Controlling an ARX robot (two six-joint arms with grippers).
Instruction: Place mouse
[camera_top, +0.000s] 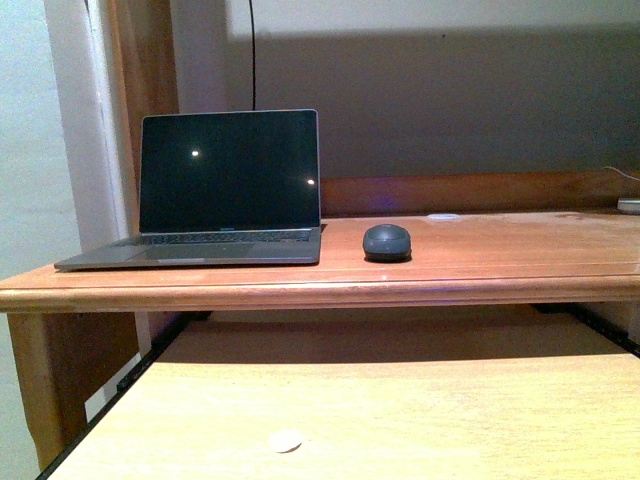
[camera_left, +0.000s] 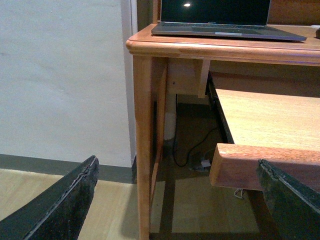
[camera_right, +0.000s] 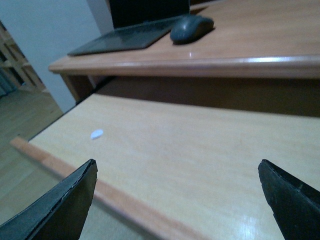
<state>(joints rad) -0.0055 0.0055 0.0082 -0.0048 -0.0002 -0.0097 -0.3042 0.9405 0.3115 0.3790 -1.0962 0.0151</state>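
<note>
The small dark grey mouse (camera_top: 387, 242) rests on the wooden desk top (camera_top: 480, 262), just right of the open laptop (camera_top: 215, 190). In the right wrist view the mouse (camera_right: 191, 28) lies far ahead, beside the laptop (camera_right: 127, 32). My right gripper (camera_right: 177, 172) is open and empty, hovering over the pull-out shelf (camera_right: 190, 150) near its front edge. My left gripper (camera_left: 177, 170) is open and empty, low beside the desk leg (camera_left: 142, 145) at the desk's left corner. Neither arm shows in the front view.
A small white spot (camera_top: 285, 440) lies on the pull-out shelf (camera_top: 400, 410). A pale wall (camera_left: 60, 80) and wood floor sit left of the desk. Cables (camera_left: 192, 155) hang under it. A white object (camera_top: 629, 205) sits at the desk's far right.
</note>
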